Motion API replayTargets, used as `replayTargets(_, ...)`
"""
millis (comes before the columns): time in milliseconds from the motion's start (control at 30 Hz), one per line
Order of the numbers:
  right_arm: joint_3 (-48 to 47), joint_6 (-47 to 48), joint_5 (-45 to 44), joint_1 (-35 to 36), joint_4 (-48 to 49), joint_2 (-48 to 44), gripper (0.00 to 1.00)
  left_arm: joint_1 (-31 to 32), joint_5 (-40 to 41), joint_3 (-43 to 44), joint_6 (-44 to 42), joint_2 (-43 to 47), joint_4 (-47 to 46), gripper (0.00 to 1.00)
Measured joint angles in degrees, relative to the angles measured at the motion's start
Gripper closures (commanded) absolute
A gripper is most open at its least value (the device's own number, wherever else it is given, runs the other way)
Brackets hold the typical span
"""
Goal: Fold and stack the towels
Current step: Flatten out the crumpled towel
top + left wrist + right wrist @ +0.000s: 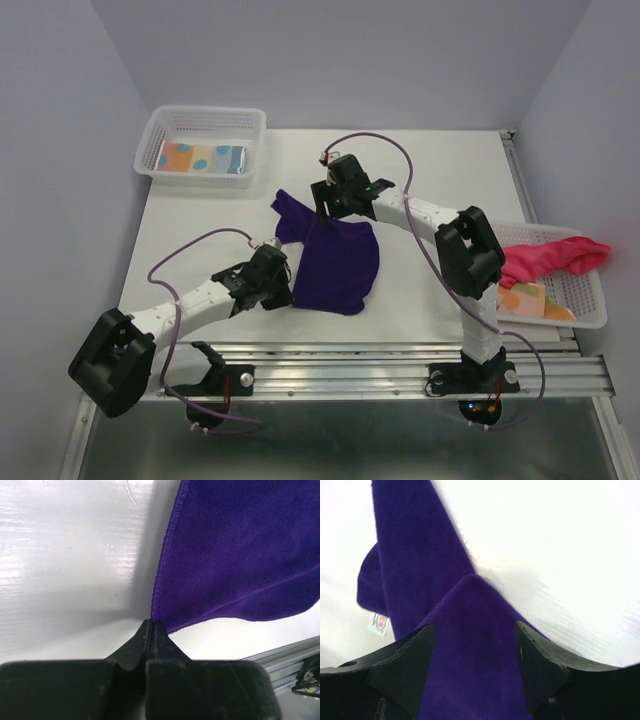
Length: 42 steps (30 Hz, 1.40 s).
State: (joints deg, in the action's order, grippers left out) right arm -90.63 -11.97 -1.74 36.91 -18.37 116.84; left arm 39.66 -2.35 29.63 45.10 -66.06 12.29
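The deep purple towel [335, 260] lies partly bunched at the table's middle. My left gripper [287, 276] is shut on its near left corner [156, 615], and the cloth [240, 555] stretches away from the tips. My right gripper [322, 201] hovers over the towel's far part, open, with a raised purple fold [470, 645] between its spread fingers [410, 655]. A small white label [380, 622] shows on the towel's edge. A folded patterned towel [202, 158] lies in the far left basket. The pink-red towel [550, 258] drapes over the right basket, above another patterned towel [530, 297].
A white mesh basket [200, 125] stands at the table's far left corner. A second white basket [590, 305] sits at the right edge. A metal rail [350, 360] runs along the near edge, with both arm bases on it.
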Motion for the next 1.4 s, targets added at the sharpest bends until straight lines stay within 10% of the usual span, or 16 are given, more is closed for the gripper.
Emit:
replayTargets(567, -7.15, -0.42, 0.11, 0.07, -0.15, 9.25, 0.43, 0.0, 0.74, -0.04, 0.46, -0.48, 0.2, 1.0)
replayTargets(1000, -7.82, -1.4, 0.37, 0.26, 0.04, 11.3, 0.87, 0.0, 2.62, -0.04, 0.81, 0.35, 0.42, 1.0)
replayTargets(1400, -7.8, -0.59, -2.05, 0.31, 0.9, 10.45, 0.99, 0.0, 3.56, -0.04, 0.9, 1.81, 0.85, 1.0)
